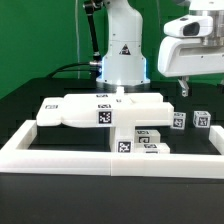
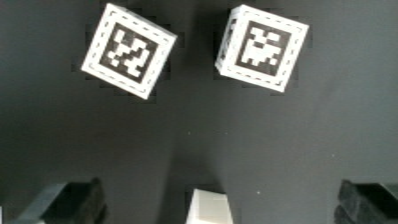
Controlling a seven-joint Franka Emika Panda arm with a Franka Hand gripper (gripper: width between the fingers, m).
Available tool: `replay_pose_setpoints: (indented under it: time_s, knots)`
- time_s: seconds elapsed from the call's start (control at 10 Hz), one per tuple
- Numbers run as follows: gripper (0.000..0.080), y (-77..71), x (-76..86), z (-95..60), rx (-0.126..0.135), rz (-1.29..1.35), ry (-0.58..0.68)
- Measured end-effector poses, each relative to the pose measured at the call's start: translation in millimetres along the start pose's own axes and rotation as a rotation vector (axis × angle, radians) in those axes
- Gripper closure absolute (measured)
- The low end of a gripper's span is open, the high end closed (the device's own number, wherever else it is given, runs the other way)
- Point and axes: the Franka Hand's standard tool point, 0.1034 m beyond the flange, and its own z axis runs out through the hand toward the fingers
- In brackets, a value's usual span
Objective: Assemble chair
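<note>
Hovering above the black tabletop (image 1: 30,95): pincer (image 1: 186,92) (image 2: 217,197), its fingers (image 2: 71,200) spread wide apart with nothing clamped.

Chair, mostly assembled, white tagged parts lying on the tabletop:
- Pair of short posts (image 1: 178,120) (image 2: 128,50): below the pincer, just beyond its fingertips, side by side but not touching, tagged faces turned up.
- Flat slab (image 1: 95,106): lower than the pincer and well apart from it, toward the exterior view's left.
- Bracket-like pieces (image 1: 150,138): below the pincer, between the posts and the border wall (image 1: 60,152).
</note>
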Motion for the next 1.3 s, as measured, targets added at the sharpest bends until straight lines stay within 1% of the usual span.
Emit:
replay_pose_setpoints:
  time_s: [0.1,0.2,0.4,0.6,0.7,1.0,1.3]
  knots:
    - [0.0151,-0.4,-1.2,1.2,0.000,-0.001,-0.003]
    - [0.0151,-3.1,-4.4,6.1,0.004,0.010,0.003]
    - [0.0151,-20.7,-12.7,21.0,0.010,0.018,0.010]
    - [0.0151,-27.8,-15.2,33.6,0.013,0.005,0.017]
    - [0.0151,-29.7,-16.6,40.4,0.014,0.002,0.013]
    - [0.0151,-29.4,-20.4,52.0,0.014,0.002,0.003]
    - [0.0151,-27.8,-22.6,55.6,0.013,0.002,-0.004]
